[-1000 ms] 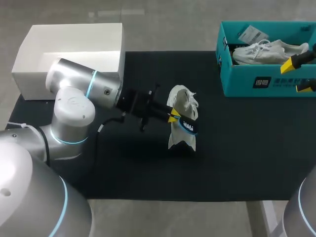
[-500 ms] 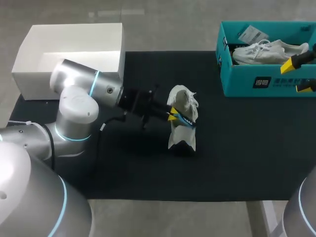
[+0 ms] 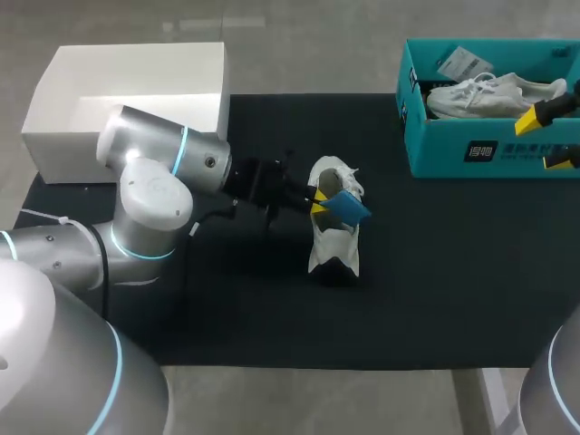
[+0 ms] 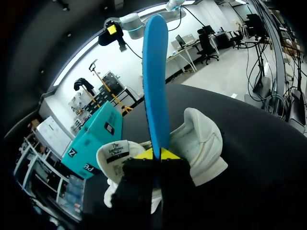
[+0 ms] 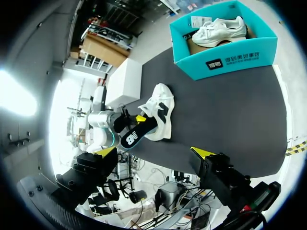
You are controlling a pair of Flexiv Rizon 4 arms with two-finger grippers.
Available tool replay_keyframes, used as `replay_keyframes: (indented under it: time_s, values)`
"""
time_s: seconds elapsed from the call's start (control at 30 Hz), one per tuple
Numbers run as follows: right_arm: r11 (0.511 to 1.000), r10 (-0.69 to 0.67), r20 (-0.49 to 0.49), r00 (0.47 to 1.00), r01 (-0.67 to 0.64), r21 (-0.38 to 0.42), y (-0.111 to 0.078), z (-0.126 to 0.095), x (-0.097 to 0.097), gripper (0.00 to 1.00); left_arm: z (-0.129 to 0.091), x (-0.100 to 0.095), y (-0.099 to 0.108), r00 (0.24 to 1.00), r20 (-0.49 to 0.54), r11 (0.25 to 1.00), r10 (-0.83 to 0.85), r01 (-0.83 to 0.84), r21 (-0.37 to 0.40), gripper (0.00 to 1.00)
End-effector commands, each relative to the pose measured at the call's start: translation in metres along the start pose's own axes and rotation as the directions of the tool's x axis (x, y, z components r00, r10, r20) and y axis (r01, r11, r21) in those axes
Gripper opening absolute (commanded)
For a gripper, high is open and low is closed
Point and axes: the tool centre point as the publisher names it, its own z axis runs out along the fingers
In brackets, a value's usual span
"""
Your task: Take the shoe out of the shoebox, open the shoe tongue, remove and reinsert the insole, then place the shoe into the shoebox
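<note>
Both tips nearly together, left gripper [image 4: 154, 154] pinches blue insole [image 4: 154, 72] (by shoe [image 4: 204, 143]).

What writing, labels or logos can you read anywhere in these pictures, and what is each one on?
On the teal shoebox: dark side label with white marks, too small to read.
On the paper tag inside it: print too small to read.
On the tongue label of the white shoe: small print, blurred.
On the insole in the left tool: white logo, too small to read.

My right gripper [image 3: 546, 140] is cut off at the head view's three o'clock edge; my left gripper [image 4: 154, 154] hides the insole's [image 4: 156, 72] near end.
</note>
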Motion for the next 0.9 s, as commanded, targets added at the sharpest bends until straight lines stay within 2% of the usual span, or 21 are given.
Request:
replay_keyframes:
  time_s: [0.03,0.3,0.9]
  values:
    - [1.000,0.002,0.003,1.000,-0.002,-0.001,-0.001,0.000,0.000,1.00,-0.001,0.001,0.000,1.000,0.009,0.999,-0.006,0.007,-0.038,0.00]
    - [1.000,0.002,0.003,1.000,-0.002,-0.001,-0.001,0.000,0.000,1.00,0.000,-0.003,0.011,0.999,0.032,0.995,-0.008,0.011,-0.097,0.00]
    - [1.000,0.002,0.003,1.000,-0.002,-0.001,-0.001,0.000,0.000,1.00,0.011,0.006,0.025,0.999,0.003,0.988,-0.038,0.038,-0.148,0.00]
